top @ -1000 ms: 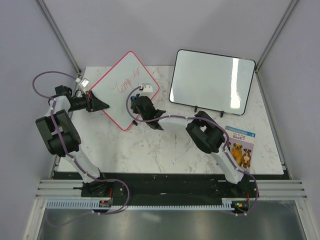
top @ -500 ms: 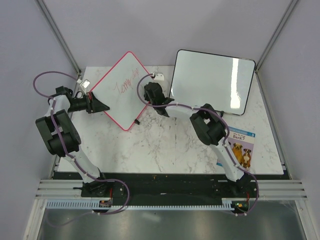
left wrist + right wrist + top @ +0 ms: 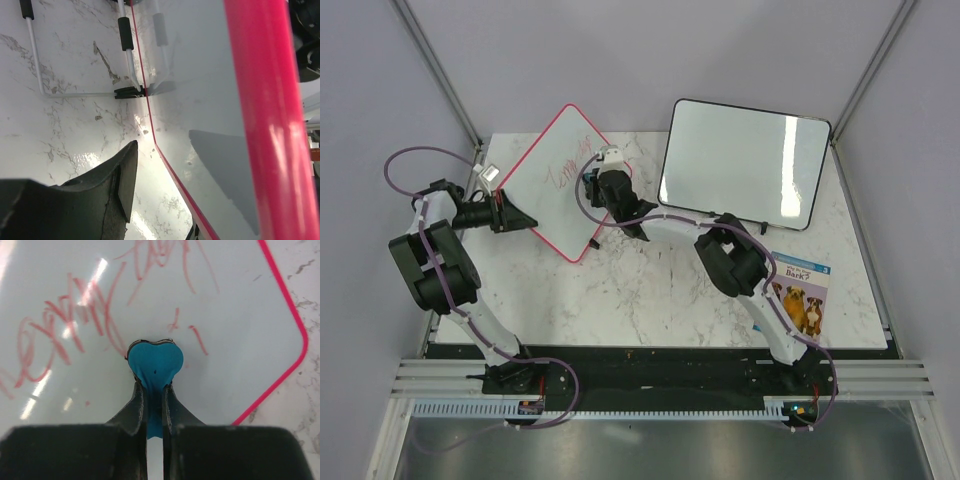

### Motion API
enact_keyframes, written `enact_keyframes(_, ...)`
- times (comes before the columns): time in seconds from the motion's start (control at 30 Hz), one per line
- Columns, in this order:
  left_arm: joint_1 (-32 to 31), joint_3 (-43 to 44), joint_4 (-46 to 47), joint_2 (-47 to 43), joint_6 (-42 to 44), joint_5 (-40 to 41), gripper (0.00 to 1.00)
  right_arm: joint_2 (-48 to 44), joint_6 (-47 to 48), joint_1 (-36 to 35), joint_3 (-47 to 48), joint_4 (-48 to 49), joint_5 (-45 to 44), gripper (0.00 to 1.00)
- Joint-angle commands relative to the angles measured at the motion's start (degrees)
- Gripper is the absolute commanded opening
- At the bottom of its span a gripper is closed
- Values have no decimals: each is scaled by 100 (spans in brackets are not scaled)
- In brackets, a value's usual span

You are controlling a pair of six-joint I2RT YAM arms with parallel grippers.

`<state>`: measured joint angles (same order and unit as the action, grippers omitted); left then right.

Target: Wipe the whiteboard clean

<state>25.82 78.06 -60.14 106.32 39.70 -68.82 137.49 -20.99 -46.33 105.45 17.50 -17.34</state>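
The whiteboard [image 3: 548, 200] has a red-pink frame and leans tilted at the table's back left, with red writing [image 3: 564, 163] on its face. My left gripper [image 3: 525, 217] holds its left edge. In the left wrist view only one black finger [image 3: 120, 185] shows beside the board's grey back [image 3: 200, 100]; the other finger is hidden. My right gripper [image 3: 154, 385] is shut on a blue heart-shaped eraser [image 3: 154, 362]. The eraser is pressed to the board [image 3: 235, 305] just below the red scrawl [image 3: 75, 325]. From above, the right gripper [image 3: 603, 190] is over the board's right part.
A larger black-framed whiteboard [image 3: 745, 165] stands at the back right. A booklet with dogs [image 3: 798, 295] lies at the right edge. The small board's wire stand [image 3: 35, 55] rests on the marble behind it. Enclosure walls close in the table.
The right gripper swept with the eraser from the board's lower middle to its right corner, then back left. The board's top corner shifted left, and the left gripper moved slightly with it.
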Motion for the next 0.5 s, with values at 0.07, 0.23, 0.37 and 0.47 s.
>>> enact_keyframes(0.07, -165, 113, -164, -208, 898, 307, 2, -223, 236, -948, 221, 52, 1057, 0)
enact_keyframes(0.23, -122, 227, -393, -279, 1057, 448, 2, -126, 429, -1264, 590, 0, 988, 0)
enact_keyframes(0.37, 71, 498, -613, -200, 1162, 553, 2, 111, 447, -1282, 1178, -167, 707, 0)
enact_keyframes(0.47, 264, 797, -762, -60, 1171, 597, 2, 181, 508, -1230, 1381, -80, 539, 0)
